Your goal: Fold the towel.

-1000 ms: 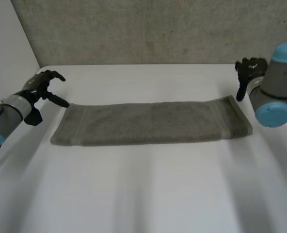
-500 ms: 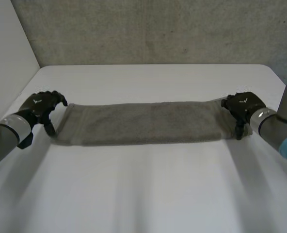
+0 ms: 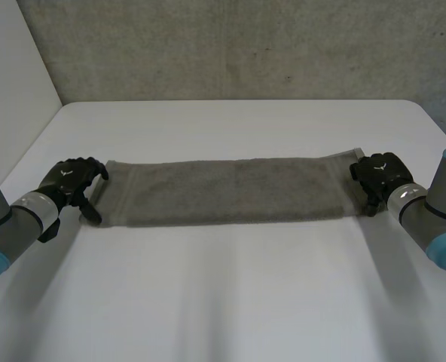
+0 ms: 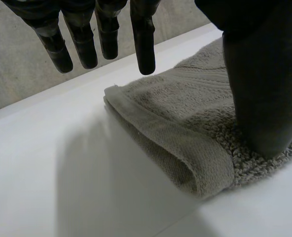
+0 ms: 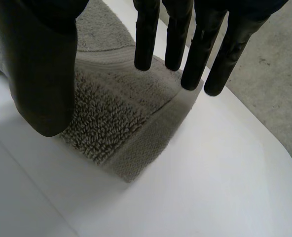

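A long grey-green towel [image 3: 230,192] lies flat across the white table [image 3: 230,302], folded into a narrow strip. My left hand [image 3: 71,181] is at its left short end. There its straight fingers [image 4: 145,44] hover over the far corner of the towel [image 4: 185,108], and the thumb [image 4: 264,89] comes down on the cloth by the near corner. At the right short end is my right hand [image 3: 379,177], open. Its fingers [image 5: 146,34] hang straight above the hemmed edge of the towel [image 5: 111,113], the thumb [image 5: 42,74] over the near corner. Neither hand pinches cloth.
A grey concrete wall [image 3: 230,45] stands behind the table's far edge. White tabletop stretches in front of the towel, and the table's right edge runs close behind my right arm [image 3: 441,219].
Both hands have come down from raised spots beyond the towel's ends onto its two short edges. The towel's left end has stayed where it was.
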Robot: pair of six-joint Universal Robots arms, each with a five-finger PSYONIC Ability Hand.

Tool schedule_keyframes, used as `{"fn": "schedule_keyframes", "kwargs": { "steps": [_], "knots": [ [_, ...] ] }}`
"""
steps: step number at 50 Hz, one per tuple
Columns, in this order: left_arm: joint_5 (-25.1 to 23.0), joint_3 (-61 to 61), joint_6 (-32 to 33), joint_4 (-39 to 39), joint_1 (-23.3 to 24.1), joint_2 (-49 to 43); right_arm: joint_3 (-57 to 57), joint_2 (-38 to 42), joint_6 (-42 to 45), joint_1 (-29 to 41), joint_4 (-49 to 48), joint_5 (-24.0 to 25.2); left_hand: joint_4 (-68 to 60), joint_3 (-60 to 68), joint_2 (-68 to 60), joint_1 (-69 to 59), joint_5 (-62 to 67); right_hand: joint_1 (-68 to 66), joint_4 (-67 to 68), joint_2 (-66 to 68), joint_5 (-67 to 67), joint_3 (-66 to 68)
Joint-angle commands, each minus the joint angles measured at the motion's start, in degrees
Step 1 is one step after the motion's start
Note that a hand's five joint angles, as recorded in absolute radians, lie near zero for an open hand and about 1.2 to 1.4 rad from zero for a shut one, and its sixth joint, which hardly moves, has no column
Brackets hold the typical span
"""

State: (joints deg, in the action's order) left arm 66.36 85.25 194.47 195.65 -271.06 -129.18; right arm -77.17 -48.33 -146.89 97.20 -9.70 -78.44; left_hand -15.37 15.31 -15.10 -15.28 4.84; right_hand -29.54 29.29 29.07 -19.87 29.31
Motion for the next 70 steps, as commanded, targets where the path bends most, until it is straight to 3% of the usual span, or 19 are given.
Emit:
{"fn": "schedule_keyframes", "kwargs": {
  "steps": [1, 10, 22, 26, 30, 33, 35, 38, 40, 41, 43, 44, 47, 49, 50, 51, 55, 60, 70],
  "knots": [
    [0.3, 0.6, -0.1, -0.2, 0.0, 0.6, 0.1, 1.1, 0.5, -0.3, -1.5, 0.0, 0.4, -0.4, 0.2, 0.4, 0.1, -15.6, 15.9, 16.1, -15.3, 15.9],
    [0.3, 2.0, -3.5, -0.7, 0.6, 4.7, 0.6, 1.8, 0.6, -3.2, -0.7, 1.1, 0.6, -0.6, 0.3, 0.5, -0.1, -48.1, 48.4, 48.6, -47.8, 48.3],
    [0.2, 2.5, -12.4, -2.9, 0.3, 10.8, 0.0, -1.3, 4.2, -12.8, 5.8, 6.0, 1.3, -1.2, 1.0, 1.2, -0.8, -50.5, 50.7, 50.9, -50.1, 50.7],
    [0.0, 2.5, -13.8, -3.3, 0.0, 11.8, 1.7, -3.0, 13.1, -17.9, 10.3, 5.1, 1.3, -1.2, 1.0, 1.2, -0.8, -50.5, 50.7, 50.9, -50.1, 50.7],
    [0.0, 2.2, -13.9, -3.4, 0.1, 12.8, 4.9, -3.7, 18.9, -18.0, 13.2, 3.7, 1.3, -1.2, 1.0, 1.2, -0.8, -50.5, 50.7, 50.9, -50.1, 50.7],
    [0.0, 1.8, -14.1, -3.4, 0.4, 13.9, 9.1, -4.1, 18.7, -14.8, 15.0, -0.4, 1.3, -1.2, 1.0, 1.2, -0.8, -50.5, 50.7, 50.9, -50.1, 50.7],
    [0.0, 1.6, -14.2, -3.4, 0.6, 14.3, 13.8, -5.0, 15.2, -4.9, 15.8, -3.7, 1.3, -1.2, 1.0, 1.2, -0.8, -50.5, 50.7, 50.9, -50.1, 50.7],
    [0.1, 1.2, -14.4, -3.4, 1.5, 14.9, 16.5, -5.0, 13.0, 1.1, 15.9, -5.1, 1.3, -1.2, 1.0, 1.2, -0.8, -50.5, 50.7, 50.9, -50.1, 50.7],
    [0.2, 1.1, -14.9, -3.3, 2.0, 15.3, 21.8, -3.9, 8.3, 12.9, 15.8, -6.8, 1.3, -1.2, 1.0, 1.2, -0.8, -50.5, 50.7, 50.9, -50.1, 50.7],
    [0.2, 1.1, -15.5, -3.2, 2.7, 15.5, 21.8, -3.9, 8.3, 12.9, 15.8, -6.8, 1.3, -1.2, 1.0, 1.2, -0.8, -50.5, 50.7, 50.9, -50.1, 50.7],
    [0.3, 1.0, -16.2, -3.2, 3.2, 15.8, 26.4, -0.7, 3.8, 25.0, 15.2, -8.2, 1.3, -1.2, 1.0, 1.2, -0.8, -50.5, 50.7, 50.9, -50.1, 50.7],
    [0.3, 1.0, -16.2, -3.2, 3.3, 15.8, 26.5, -0.7, 3.8, 25.1, 15.2, -8.2, 1.3, -1.2, 1.0, 1.2, -0.8, -50.5, 50.7, 50.9, -50.1, 50.7],
    [0.3, 1.0, -17.6, -3.1, 4.2, 16.1, 30.5, 4.4, 0.7, 36.2, 15.1, -8.4, 1.3, -1.2, 1.0, 1.2, -0.8, -50.5, 50.7, 50.9, -50.1, 50.7],
    [0.3, 1.2, -18.7, -3.1, 5.0, 16.0, 32.3, 7.4, 0.3, 40.0, 15.7, -8.5, 1.3, -1.2, 1.0, 1.2, -0.8, -41.9, 42.2, 42.4, -41.6, 42.2],
    [0.3, 1.2, -18.7, -3.1, 5.0, 16.0, 33.0, 10.2, 0.4, 41.3, 16.4, -9.0, 1.3, -1.2, 1.0, 1.2, -0.8, -3.6, 3.9, 4.1, -3.3, 3.9],
    [0.3, 1.5, -18.9, -3.0, 5.4, 15.9, 33.3, 12.1, 0.7, 41.3, 17.3, -9.4, 1.3, -1.2, 1.0, 1.2, -0.8, 19.5, -19.3, -19.1, 19.9, -19.3],
    [0.3, 2.2, -19.0, -2.9, 6.7, 15.1, 33.0, 12.7, 1.8, 39.6, 20.0, -11.3, 1.3, -1.2, 1.0, 1.2, -0.8, 19.5, -19.3, -19.1, 19.9, -19.3],
    [0.1, 3.1, -18.5, -2.6, 7.9, 14.5, 29.7, 11.0, 0.1, 31.9, 22.4, -12.7, 1.3, -1.2, 1.0, 1.2, -0.8, 19.5, -19.3, -19.1, 19.9, -19.3],
    [-0.4, 2.9, -18.0, -2.6, 12.6, 12.1, 5.8, -3.9, -9.3, 23.0, 10.8, -7.0, 0.6, -0.6, 0.3, 0.5, -0.1, 19.5, -19.3, -19.1, 19.9, -19.3]
  ]
}}
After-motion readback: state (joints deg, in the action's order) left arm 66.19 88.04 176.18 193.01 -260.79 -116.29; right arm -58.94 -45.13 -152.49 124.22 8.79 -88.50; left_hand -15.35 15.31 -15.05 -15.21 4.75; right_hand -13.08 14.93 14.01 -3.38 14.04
